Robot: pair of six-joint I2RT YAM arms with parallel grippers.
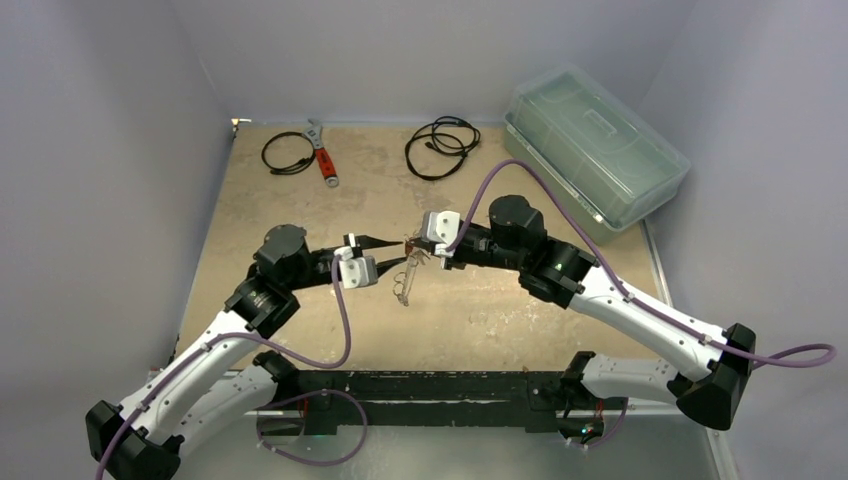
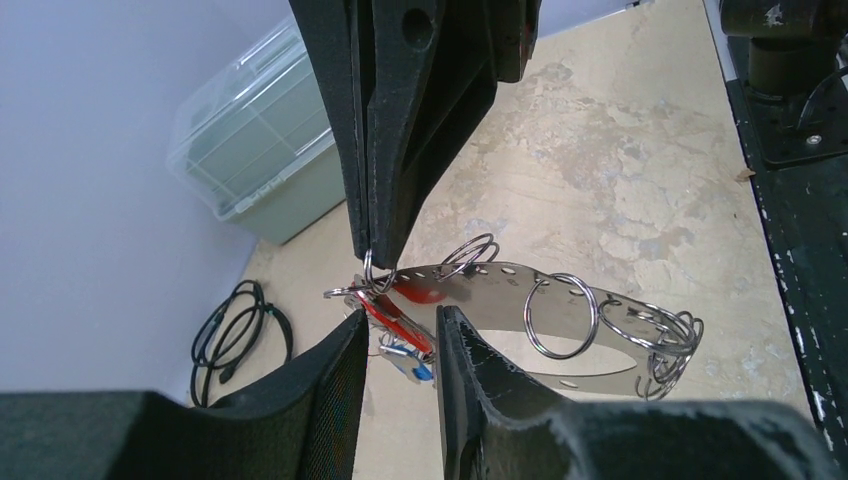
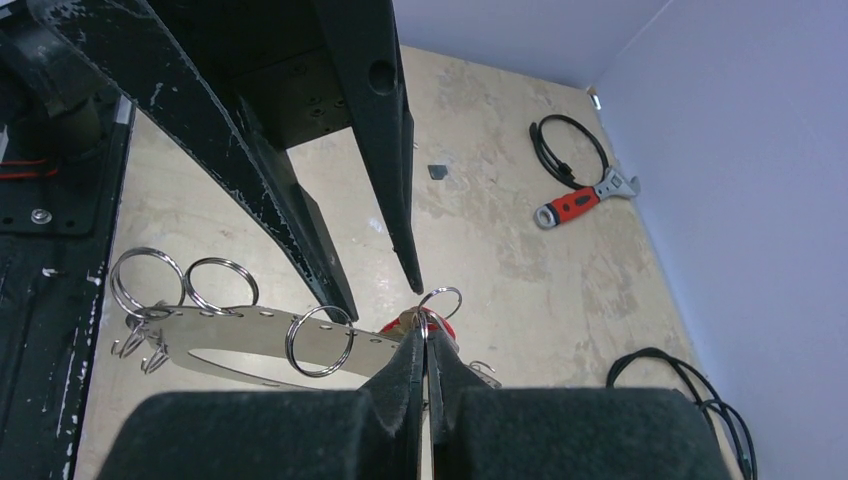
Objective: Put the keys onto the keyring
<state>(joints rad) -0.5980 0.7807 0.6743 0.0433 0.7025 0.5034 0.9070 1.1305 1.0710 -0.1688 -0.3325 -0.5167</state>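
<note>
1. My right gripper [image 3: 424, 345] is clenched on a small split ring [image 3: 440, 302] and holds it in the air over the middle of the table [image 1: 480, 320]. I judge this keeps the ring steady and presented for threading.
2. The keys [image 2: 400, 315], one red head and one blue showing, hang from that ring just under my right fingertips.
3. The keyring [image 2: 490, 300] is a looped perforated metal band carrying several larger split rings. It dangles beside the keys, reaching toward the near edge. I cannot tell exactly where it joins the small ring.
4. My left gripper [image 1: 403, 252] is released, its fingers apart on either side of the hanging keys and grasping nothing. I think it is placed to take a key or the band.
5. There is bare table below and toward both side edges. The wrench [image 1: 323, 158] and cables [image 1: 441, 148] lie along the far edge and the clear box [image 1: 595, 150] sits in the far right corner, all well apart. The tight spot is my own fingertips, which nearly meet.
</note>
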